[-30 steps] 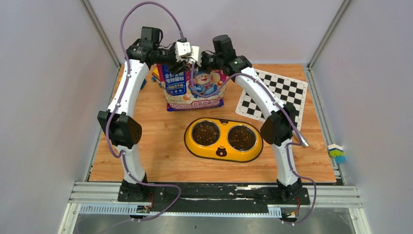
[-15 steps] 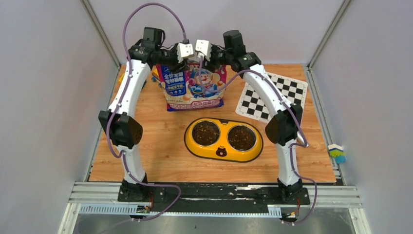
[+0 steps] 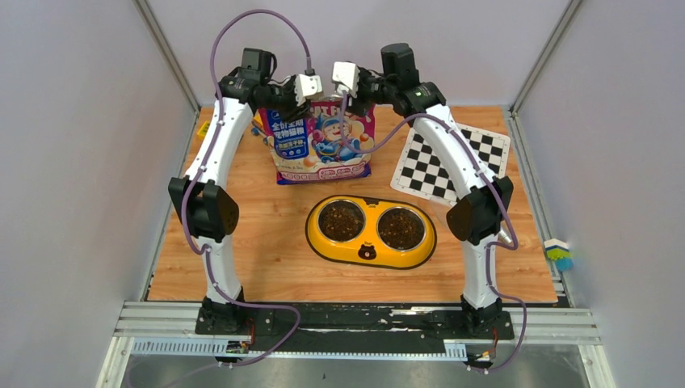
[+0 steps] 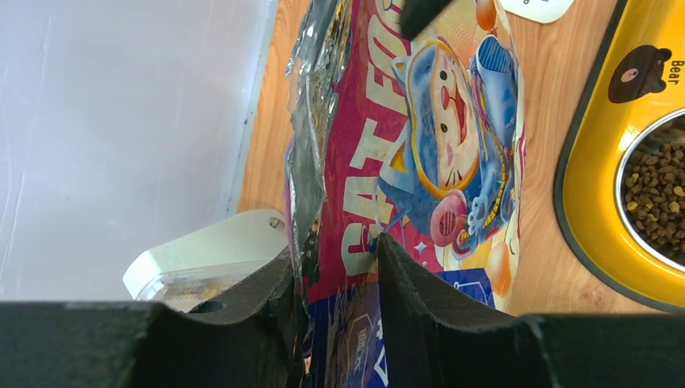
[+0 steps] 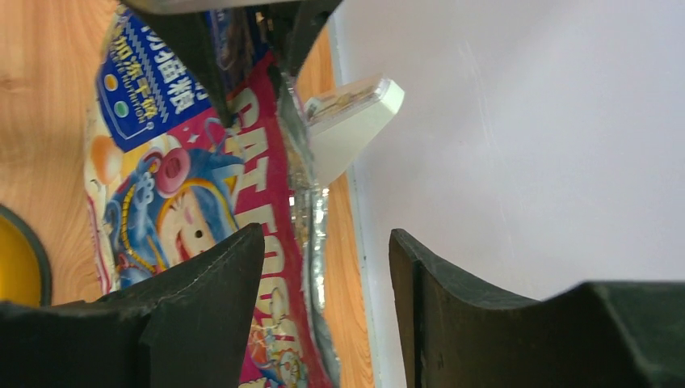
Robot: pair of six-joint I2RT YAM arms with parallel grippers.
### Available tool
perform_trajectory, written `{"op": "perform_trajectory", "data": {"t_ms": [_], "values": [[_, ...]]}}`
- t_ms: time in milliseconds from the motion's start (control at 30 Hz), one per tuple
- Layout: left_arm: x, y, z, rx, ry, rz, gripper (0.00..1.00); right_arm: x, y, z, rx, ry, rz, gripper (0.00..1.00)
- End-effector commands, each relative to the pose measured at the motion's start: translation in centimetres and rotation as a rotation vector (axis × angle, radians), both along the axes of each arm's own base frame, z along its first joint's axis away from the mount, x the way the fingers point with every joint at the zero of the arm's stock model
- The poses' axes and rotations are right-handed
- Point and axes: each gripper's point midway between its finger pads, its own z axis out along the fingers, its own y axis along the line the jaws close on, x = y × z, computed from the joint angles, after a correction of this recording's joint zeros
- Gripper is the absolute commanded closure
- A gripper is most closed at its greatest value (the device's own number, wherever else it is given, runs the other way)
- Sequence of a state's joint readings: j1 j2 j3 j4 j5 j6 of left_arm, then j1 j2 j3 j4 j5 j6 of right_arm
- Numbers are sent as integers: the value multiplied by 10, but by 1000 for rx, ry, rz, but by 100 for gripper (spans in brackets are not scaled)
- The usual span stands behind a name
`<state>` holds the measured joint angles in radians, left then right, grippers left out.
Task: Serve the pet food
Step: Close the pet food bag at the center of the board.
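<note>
The pet food, dark brown kibble point(image 3: 341, 220) point(image 4: 658, 190), fills both steel bowls of the yellow feeder point(image 3: 370, 252). The glossy pink and blue cat food bag point(image 3: 323, 141) point(image 4: 420, 145) point(image 5: 186, 186) stands upright behind the feeder. My left gripper point(image 3: 311, 90) point(image 4: 333, 250) straddles the bag's top left edge. Both its fingers touch the bag, one on the silver inner lip and one on the printed front. My right gripper point(image 3: 339, 81) point(image 5: 325, 233) hangs open over the bag's top right. The silver edge runs past its inner finger untouched.
A whitish plastic scoop point(image 4: 202, 259) point(image 5: 355, 113) lies behind the bag against the back wall. A checkerboard sheet point(image 3: 452, 162) lies at the back right. Grey walls close in at the back and on both sides. A small coloured block point(image 3: 557, 252) sits beyond the right rail.
The right gripper has gone from shut to open, let go of the bag's top and drawn up and back. The left jaws have narrowed onto the bag. Only the right gripper has risen.
</note>
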<state>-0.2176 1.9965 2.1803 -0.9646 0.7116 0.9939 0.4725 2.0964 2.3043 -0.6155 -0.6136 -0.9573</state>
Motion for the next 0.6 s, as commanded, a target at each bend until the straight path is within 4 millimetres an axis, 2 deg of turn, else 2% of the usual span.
{"op": "perform_trajectory", "data": {"t_ms": [0,100,367,433,467,533,567], "values": [[3,0,6,-10,-12,25,59,-29,-4,17,-7,-1,91,38],[5,0,9,-18,-19,35,60,-29,-5,11,-19,8,92,35],[7,-1,15,-36,-25,48,69,-19,-3,-3,-29,22,82,36],[6,-1,17,-39,-27,50,61,-14,-3,-5,-28,23,74,33],[5,-1,20,-41,-31,50,52,-12,-4,-5,-24,27,69,32],[2,0,24,-43,-38,54,40,-8,-5,-4,-13,31,64,29],[1,1,27,-46,-44,56,37,-7,-6,-5,-11,32,63,29]]}}
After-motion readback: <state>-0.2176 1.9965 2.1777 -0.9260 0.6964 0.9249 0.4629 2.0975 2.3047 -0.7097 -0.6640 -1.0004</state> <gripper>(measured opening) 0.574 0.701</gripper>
